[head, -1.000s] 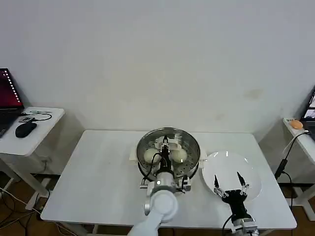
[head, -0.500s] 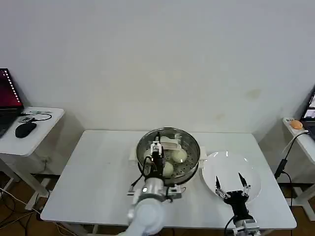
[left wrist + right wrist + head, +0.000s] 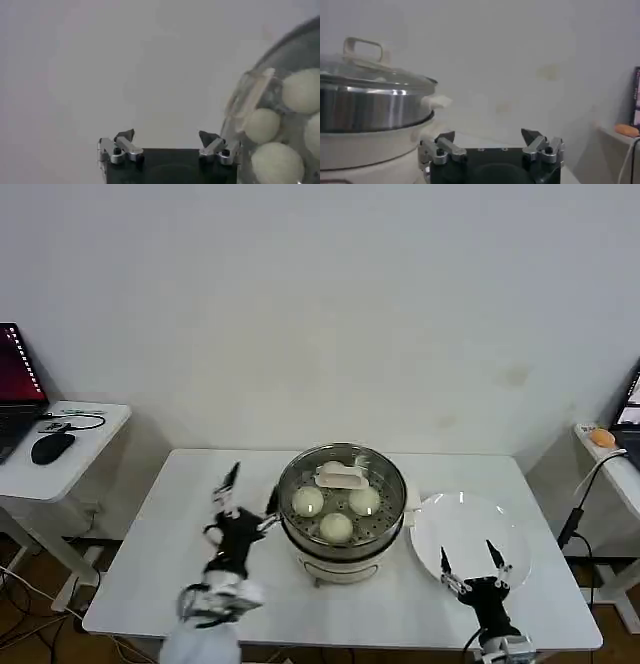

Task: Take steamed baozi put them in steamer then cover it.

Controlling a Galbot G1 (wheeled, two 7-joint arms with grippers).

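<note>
Left gripper [image 3: 243, 494] hangs over the table [image 3: 190, 554] just left of the steamer [image 3: 342, 514], its two fingers spread wide with nothing between them. We see the same in the left wrist view, where the left gripper [image 3: 167, 141] has bare white wall between its fingertips and the steamer's edge beside one finger.

We find the steamer at the middle of the table, a shiny steel pot on a white base. The cover [image 3: 342, 484] sits flat on it, its cream handle toward the far side. Through the glass we see three baozi [image 3: 336, 527]: one on the left, one on the right and one nearer to us. The left wrist view shows four baozi [image 3: 263, 125] under the glass.

Right gripper [image 3: 473, 574] sits at the near right corner of the table, over the near edge of a white plate [image 3: 465, 529]. Its fingers too are wide apart and hold nothing. In the right wrist view the right gripper [image 3: 490, 142] looks past the side of the steamer [image 3: 365, 107], and we see the cover [image 3: 370, 77] seated on the rim with its handle standing up.

The plate lies just right of the steamer.
</note>
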